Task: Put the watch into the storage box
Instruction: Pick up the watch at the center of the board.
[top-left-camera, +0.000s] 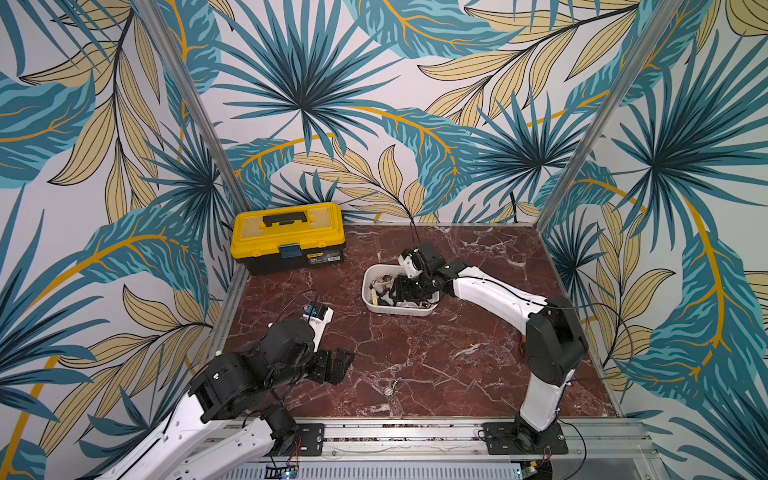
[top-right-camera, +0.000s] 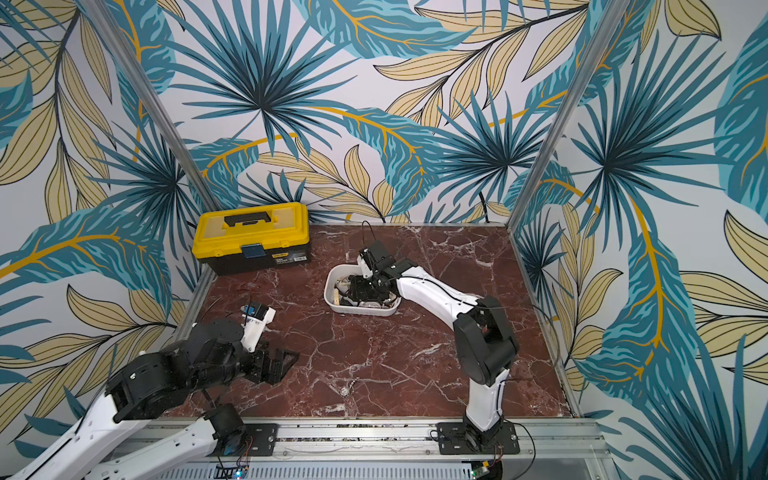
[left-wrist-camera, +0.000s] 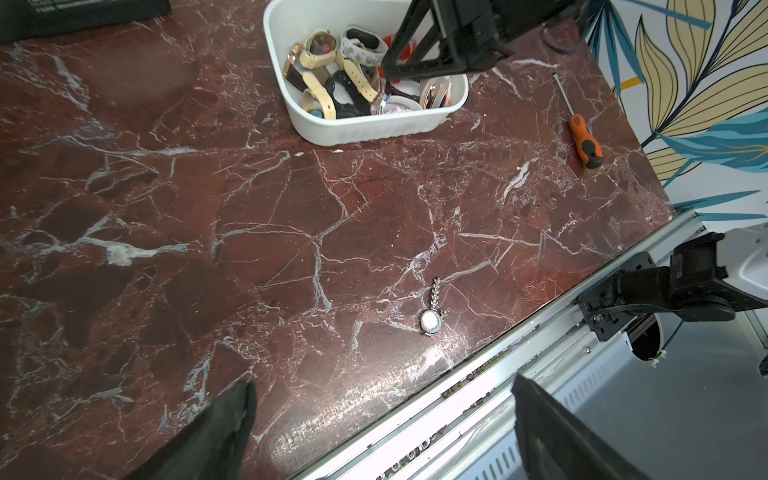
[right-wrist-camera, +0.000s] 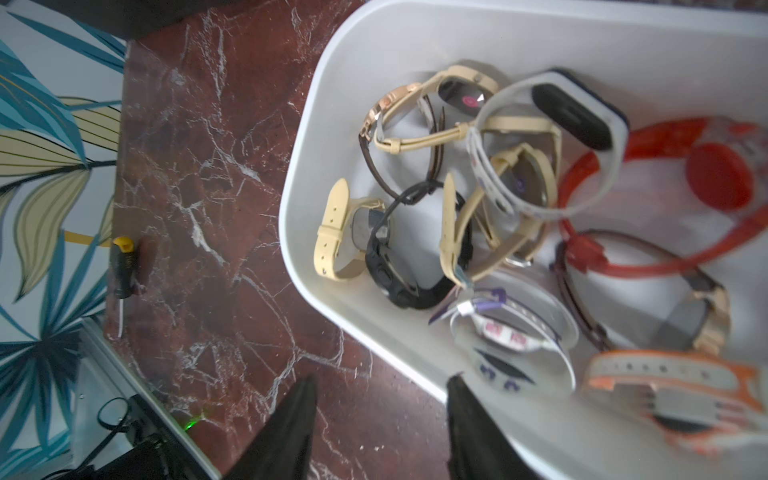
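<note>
"Left wrist view first: what is lying nearest you?" the operator is asking.

"My left gripper (left-wrist-camera: 382, 395) is hanging over the front left of the table (left-wrist-camera: 166, 208). Its jaws are spreading wide and nothing is sitting between them. Just beyond, the watch (left-wrist-camera: 430, 320) is lying flat on the marble near the front rail (left-wrist-camera: 552, 332). It is silver with a round face, and its chain band is pointing away from the rail. It is lying well apart from both my grippers."

"And farther back?"

"A screwdriver (left-wrist-camera: 584, 141) is lying by the right-hand wall, well apart from everything else. Past mid-table, the storage box (left-wrist-camera: 353, 124) is holding a tangle of watches (left-wrist-camera: 320, 70) with beige, black, white and red straps. My right gripper (right-wrist-camera: 382, 379) is hovering at the box's rim, jaws parted and gripping nothing. One fingertip (right-wrist-camera: 299, 407) is showing over bare marble, and its partner is showing over the box wall."

"Farthest?"

"In both top views the toolbox (top-left-camera: 286, 237) (top-right-camera: 249, 237) is standing in the far left corner. Its yellow lid is sitting down, and it is keeping well apart from the box."
</note>
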